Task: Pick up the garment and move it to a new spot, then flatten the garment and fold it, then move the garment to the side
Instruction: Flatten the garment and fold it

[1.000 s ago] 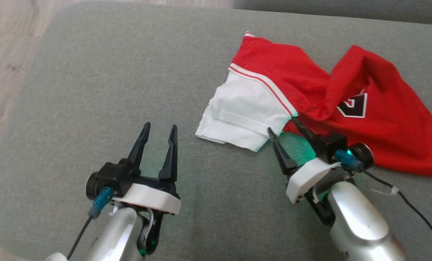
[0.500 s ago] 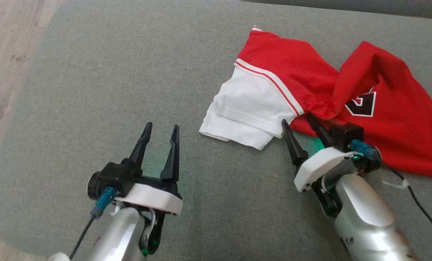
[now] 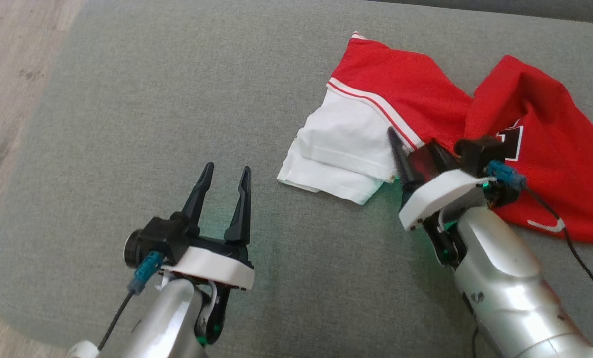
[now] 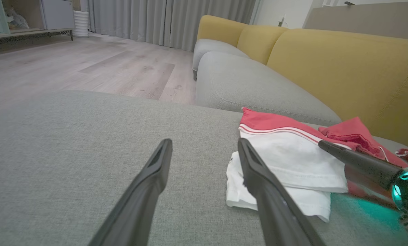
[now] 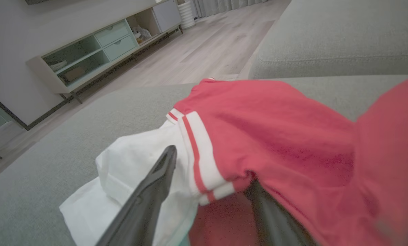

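Your right gripper point(image 3: 411, 139) straddles the garment point(image 3: 400, 79) at its sleeve seam, jaws apart, with one finger beneath the red cloth, ready to pinch — your left gripper point(image 3: 227, 168) hovers open, aside.

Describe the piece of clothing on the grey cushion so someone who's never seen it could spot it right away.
Find the yellow sofa backrest, then the wide grey fabric seat cushion before it. Toward the cushion's right side lies a crumpled red shirt with a white sleeve. Its red-and-white striped trim and black-and-white emblem set it apart from the plain grey upholstery.
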`<state>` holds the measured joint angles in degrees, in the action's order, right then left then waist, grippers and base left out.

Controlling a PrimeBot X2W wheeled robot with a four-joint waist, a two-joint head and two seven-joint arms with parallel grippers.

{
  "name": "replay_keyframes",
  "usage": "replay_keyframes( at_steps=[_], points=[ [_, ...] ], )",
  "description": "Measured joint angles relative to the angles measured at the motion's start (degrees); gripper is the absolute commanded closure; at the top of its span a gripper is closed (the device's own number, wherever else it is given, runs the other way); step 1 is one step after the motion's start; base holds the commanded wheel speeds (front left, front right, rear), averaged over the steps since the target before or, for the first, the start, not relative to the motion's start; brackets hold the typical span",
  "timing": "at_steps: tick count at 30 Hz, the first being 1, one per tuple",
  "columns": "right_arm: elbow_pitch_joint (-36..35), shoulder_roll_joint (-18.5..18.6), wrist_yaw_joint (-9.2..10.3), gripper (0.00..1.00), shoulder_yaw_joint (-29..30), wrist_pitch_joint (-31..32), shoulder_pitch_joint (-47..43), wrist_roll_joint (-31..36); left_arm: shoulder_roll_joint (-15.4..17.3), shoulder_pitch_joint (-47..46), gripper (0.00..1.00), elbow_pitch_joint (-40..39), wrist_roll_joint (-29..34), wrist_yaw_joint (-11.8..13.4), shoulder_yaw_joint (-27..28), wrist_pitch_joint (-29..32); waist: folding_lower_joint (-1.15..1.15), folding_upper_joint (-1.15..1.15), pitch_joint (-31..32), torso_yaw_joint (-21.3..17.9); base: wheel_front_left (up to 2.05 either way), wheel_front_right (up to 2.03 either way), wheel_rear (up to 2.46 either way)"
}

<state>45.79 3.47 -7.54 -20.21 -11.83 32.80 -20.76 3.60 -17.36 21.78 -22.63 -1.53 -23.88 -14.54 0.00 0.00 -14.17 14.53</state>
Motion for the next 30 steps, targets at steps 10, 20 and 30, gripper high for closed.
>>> replay_keyframes(
  at_steps=[10,20,30],
  points=[
    [-0.8,0.2,0.00,1.00,0.1,-0.6,3.2,-2.0,-0.5,0.1,0.00,0.6,0.0,0.0,0.1,0.0,0.00,0.00,1.6,1.1,0.00,0.00,0.00],
    [-1.3,3.9,0.00,1.00,4.6,7.6,12.1,-2.5,-0.8,0.2,0.00,0.5,0.0,-0.4,0.1,0.0,0.00,0.00,0.3,3.2,0.00,0.00,0.00],
    [17.6,11.4,0.00,0.00,20.7,15.4,33.3,1.6,-1.0,-1.8,0.00,0.1,-1.7,-0.9,-3.0,0.0,0.01,0.00,-3.4,7.6,0.00,0.00,0.00]
  ],
)
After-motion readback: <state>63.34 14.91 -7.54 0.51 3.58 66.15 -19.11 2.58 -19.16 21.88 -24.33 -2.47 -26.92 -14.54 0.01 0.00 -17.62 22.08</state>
